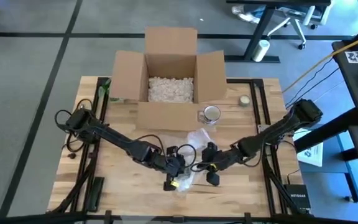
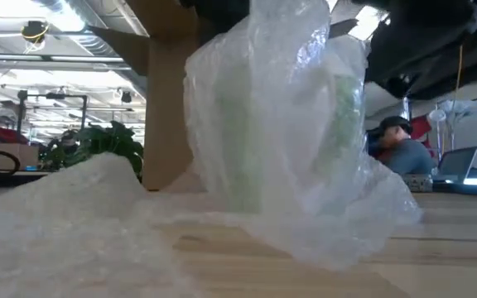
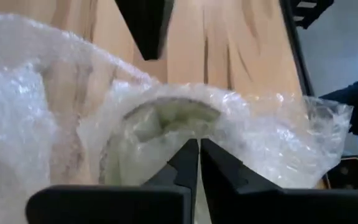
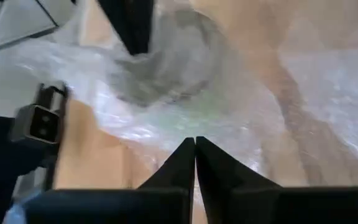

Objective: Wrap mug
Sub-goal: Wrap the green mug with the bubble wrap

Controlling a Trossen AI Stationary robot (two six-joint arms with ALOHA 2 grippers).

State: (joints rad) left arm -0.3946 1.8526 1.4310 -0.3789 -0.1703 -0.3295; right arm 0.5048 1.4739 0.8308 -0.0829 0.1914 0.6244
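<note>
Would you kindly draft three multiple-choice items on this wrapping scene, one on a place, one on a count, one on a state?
1. Where is the glass jar?
A. inside the box
B. on the table beside the box's front flap
C. in a gripper

2. How many cardboard boxes are on the table?
A. one
B. two
C. three

3. The box is:
A. taped shut
B. flattened
C. open, holding packing peanuts

Key: B, it stands on the wood outside the flap; A, only one shows; C, flaps spread over white fill.
</note>
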